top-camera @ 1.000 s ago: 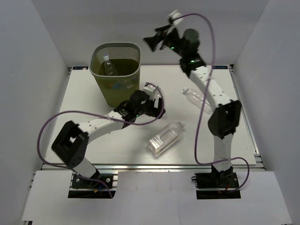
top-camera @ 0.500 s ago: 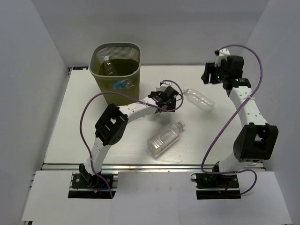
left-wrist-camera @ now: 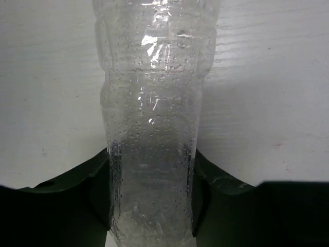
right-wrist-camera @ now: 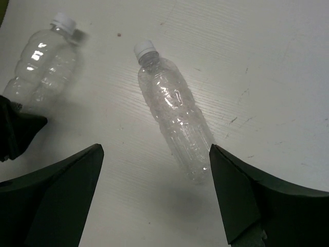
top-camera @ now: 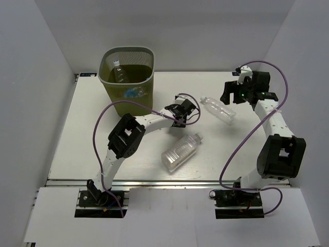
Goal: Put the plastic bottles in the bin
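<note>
Item: left gripper (left-wrist-camera: 151,157). Fingers pressed on both sides of a dimpled clear bottle (left-wrist-camera: 154,77), which runs forward from between them, seemingly low over the table (left-wrist-camera: 267,103).
Item: right gripper (right-wrist-camera: 155,149). Fingers wide apart, empty. A slim bottle (right-wrist-camera: 172,121) lies just ahead, between them, cap pointing away.
Handling note: lift level with a firm, uncrushing hold, then clear the bin (top-camera: 127,50) rim before release.
</note>
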Action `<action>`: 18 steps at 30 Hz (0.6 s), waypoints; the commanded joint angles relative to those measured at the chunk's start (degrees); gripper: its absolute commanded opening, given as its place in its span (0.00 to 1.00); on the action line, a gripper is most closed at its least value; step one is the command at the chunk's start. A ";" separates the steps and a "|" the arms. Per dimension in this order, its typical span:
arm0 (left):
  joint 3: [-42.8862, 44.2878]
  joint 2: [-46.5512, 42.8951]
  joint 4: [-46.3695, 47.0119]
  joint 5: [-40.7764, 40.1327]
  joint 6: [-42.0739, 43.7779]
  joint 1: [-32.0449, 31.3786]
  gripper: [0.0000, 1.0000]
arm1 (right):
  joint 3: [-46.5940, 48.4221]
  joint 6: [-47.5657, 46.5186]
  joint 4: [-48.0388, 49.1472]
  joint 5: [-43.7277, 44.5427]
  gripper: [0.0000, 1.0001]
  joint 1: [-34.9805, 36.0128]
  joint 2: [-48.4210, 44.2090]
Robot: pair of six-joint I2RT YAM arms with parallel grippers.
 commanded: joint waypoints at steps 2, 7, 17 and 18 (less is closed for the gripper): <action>-3.28 -3.97 4.11 4.60 3.32 -0.18 0.44 | 3.80 -7.77 -5.49 -4.47 0.90 -0.10 2.14; 0.22 -13.54 7.99 7.24 11.74 -0.71 0.32 | 4.86 -16.55 -7.70 -1.83 0.90 -0.10 6.01; 28.51 -24.72 3.69 -3.02 21.69 0.52 0.35 | 16.01 -23.86 -10.86 -1.03 0.90 1.04 21.22; 28.53 -25.86 3.68 -5.04 23.26 0.52 0.35 | 16.20 -23.95 -10.69 -1.39 0.90 1.13 21.74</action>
